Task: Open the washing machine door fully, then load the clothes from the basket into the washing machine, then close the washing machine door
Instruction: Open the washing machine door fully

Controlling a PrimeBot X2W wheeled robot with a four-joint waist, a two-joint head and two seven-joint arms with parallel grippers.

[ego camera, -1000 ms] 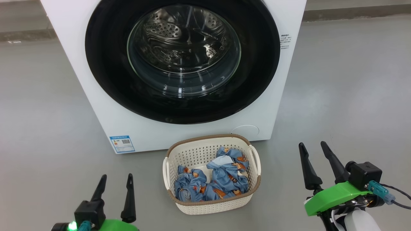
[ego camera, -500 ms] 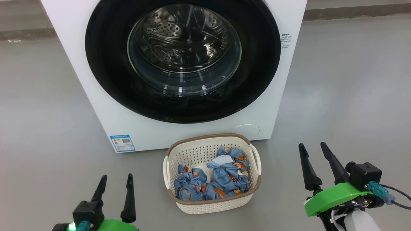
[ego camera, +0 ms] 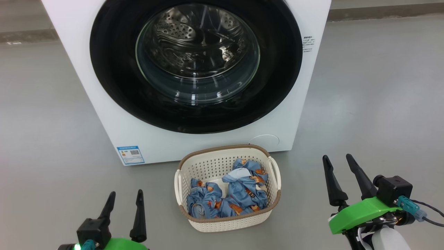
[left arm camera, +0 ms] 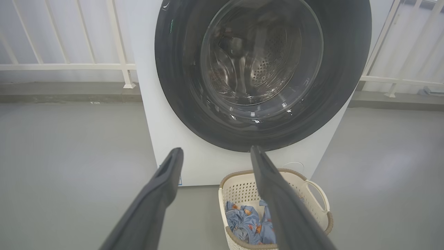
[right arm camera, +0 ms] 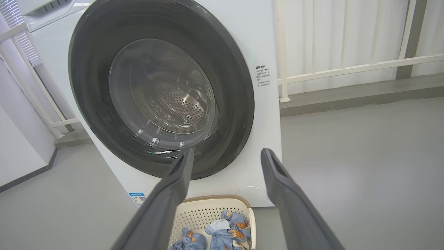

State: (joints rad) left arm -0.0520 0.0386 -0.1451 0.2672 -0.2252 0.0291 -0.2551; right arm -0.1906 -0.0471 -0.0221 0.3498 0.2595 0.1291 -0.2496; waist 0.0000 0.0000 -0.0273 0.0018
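Barely moved — your left gripper dipped a hair at 7 o'clock, right gripper at 4, both wide, empty; clothes in basket at 6 — door shut at 12.

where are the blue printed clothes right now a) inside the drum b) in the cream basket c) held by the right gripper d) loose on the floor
b: the clothes lie bundled in the basket, in front of the shut washing machine door.
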